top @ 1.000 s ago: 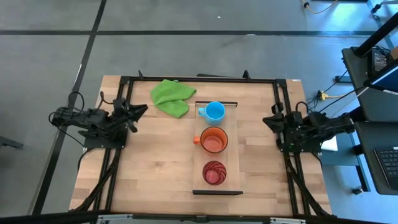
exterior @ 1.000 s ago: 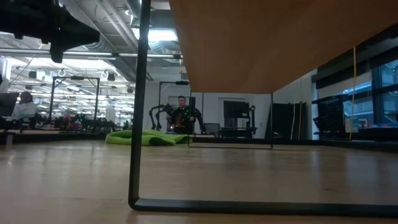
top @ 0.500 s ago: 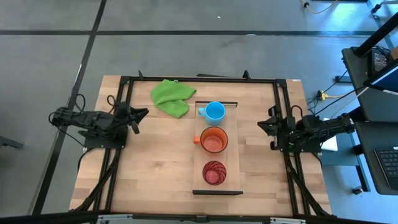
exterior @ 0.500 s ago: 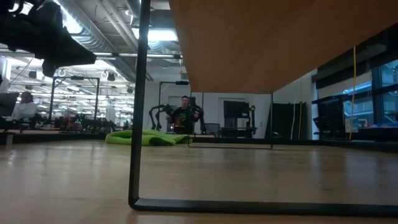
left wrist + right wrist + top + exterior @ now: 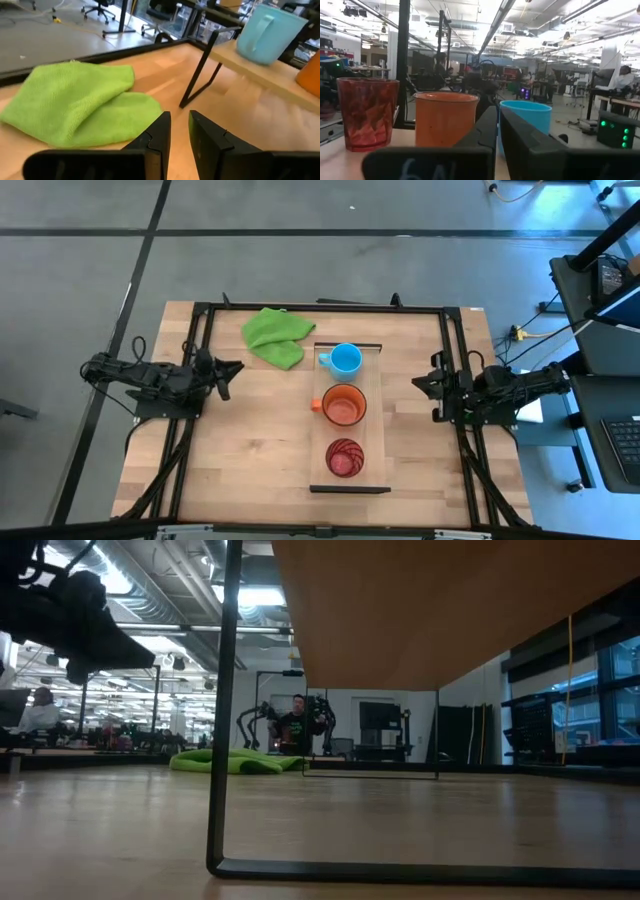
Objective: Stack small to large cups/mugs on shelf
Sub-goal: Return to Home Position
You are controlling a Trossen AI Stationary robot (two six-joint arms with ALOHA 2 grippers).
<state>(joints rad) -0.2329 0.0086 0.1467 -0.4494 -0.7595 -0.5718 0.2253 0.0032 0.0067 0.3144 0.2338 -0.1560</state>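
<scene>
The only writing I can spot is a pale mark on the body of the right gripper in its wrist view, too blurred to read.

On the left edge of the pale wooden tabletop with black frame [image 5: 250,442], the left gripper [image 5: 232,367] hangs over bare wood. Its fingers [image 5: 161,134] are drawn close with only a sliver between them, and they grip nothing. Just beyond it lies a crumpled bright green cloth [image 5: 275,337], near the shelf's far end.

The long light-wood shelf with dark metal end bars [image 5: 376,425] sits in the middle of the table. Three vessels stand upright on it in a row, apart from one another: a light-blue mug with handle [image 5: 346,359] at the far end, a wider orange mug with handle [image 5: 344,406] in the middle, and a translucent red ribbed cup [image 5: 345,457] at the near end.

At the right edge, the right gripper [image 5: 420,384] points toward the shelf, well apart from it, fingers [image 5: 520,140] pressed together and empty.

Around the table the floor is grey with dark lines. A desk with a keyboard [image 5: 626,446] stands at the right.
</scene>
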